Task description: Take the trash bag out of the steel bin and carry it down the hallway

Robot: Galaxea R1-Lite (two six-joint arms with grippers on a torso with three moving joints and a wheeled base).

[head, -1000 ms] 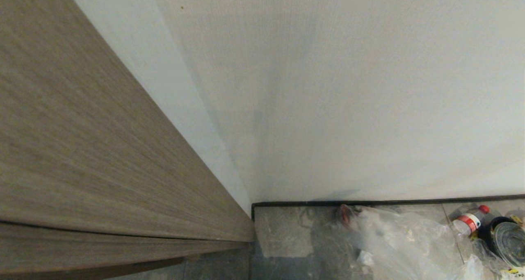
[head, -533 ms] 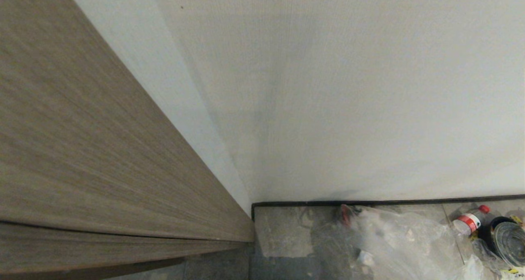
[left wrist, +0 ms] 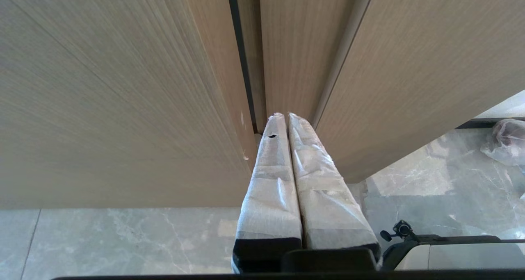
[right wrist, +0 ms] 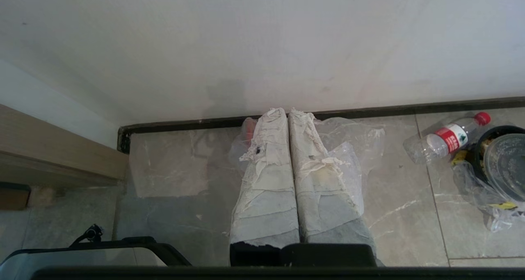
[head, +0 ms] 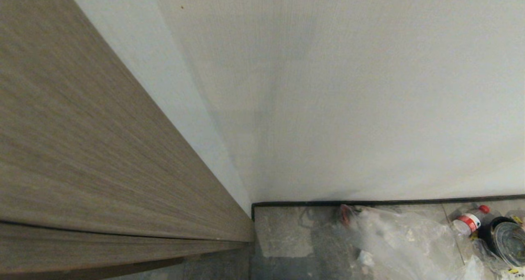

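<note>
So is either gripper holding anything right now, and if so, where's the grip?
Nothing is held. The left gripper and right gripper are both shut on nothing; the trash bag lies on the floor.

Soft, even indoor light fills all three views, with no hard glare. In the head view the white wall (head: 348, 99) looks faintly grainy and carries a dim grey shadow just above the black skirting (head: 389, 202). The wood panel (head: 82, 149) smears slightly toward the picture's left edge and its lines splay outward. The floor tiles (right wrist: 172, 169) give a dull sheen, and a paler rectangular patch lies beside darker shade near the corner.
</note>
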